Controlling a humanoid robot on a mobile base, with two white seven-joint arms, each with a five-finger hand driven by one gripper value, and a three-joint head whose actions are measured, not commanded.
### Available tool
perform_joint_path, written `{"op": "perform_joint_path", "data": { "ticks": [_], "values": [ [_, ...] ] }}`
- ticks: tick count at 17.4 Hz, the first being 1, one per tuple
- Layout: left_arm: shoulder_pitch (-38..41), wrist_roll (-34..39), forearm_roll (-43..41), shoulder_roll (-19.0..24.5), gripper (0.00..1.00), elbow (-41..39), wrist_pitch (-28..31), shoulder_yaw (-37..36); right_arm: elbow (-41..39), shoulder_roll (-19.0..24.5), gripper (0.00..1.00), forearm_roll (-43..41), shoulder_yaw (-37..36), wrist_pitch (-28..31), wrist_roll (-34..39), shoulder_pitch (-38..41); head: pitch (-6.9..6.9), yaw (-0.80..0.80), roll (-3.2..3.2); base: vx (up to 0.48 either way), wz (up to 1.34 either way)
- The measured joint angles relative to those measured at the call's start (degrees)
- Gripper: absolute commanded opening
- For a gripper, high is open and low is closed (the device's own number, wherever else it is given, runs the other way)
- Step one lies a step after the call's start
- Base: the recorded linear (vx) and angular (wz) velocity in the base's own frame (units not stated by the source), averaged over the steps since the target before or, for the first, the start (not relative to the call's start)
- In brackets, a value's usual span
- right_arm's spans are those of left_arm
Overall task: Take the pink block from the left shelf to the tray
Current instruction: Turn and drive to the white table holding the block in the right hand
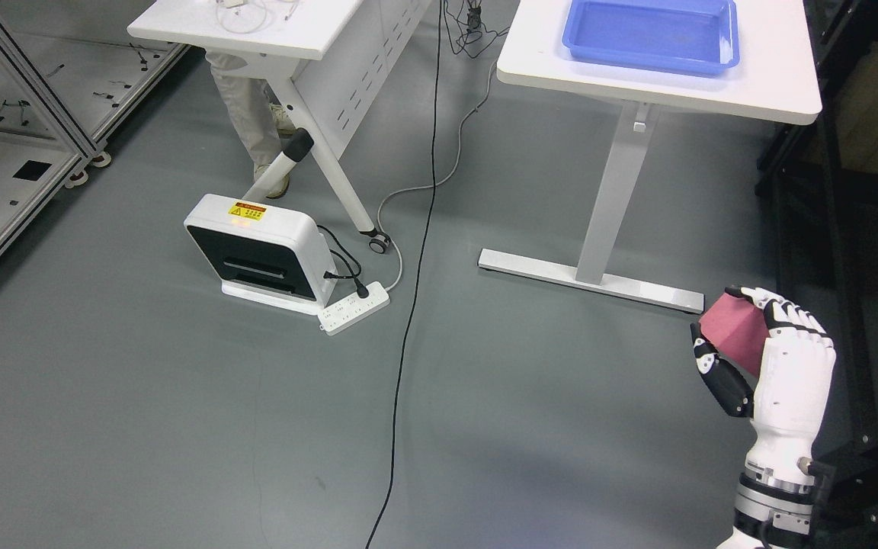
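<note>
1. Fingers [786,313] of the right hand [778,366] are clamped on the pink block [735,329], thumb on its left side and the other fingers curled over its top right edge; the block is held in the air above the floor at the lower right, well apart from the tray.
2. At far left stands a metal-framed rack [4,145] on small feet.
3. Right of it, a white surface [271,30] carries loose white cables, and a person's legs [245,114] show beneath it.
4. On the grey floor [180,427] below sits a white boxy device [256,255] with a yellow warning label, just beside a white power strip [354,308].
5. A black cable [420,252] runs down the floor near the middle.
6. Further right, a second white surface [713,84] holds the blue tray [651,34] at the top.
</note>
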Motion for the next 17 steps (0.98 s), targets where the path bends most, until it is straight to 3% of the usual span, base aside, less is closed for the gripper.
{"op": "perform_joint_path", "data": {
  "ticks": [17],
  "values": [
    [0.0,0.0,0.0,0.0,1.0,0.0,0.0,0.0,0.0,0.0,0.05,0.0,0.04,-0.01,0.02,0.07,0.01,0.0,0.0,0.321,-0.05]
  ]
}}
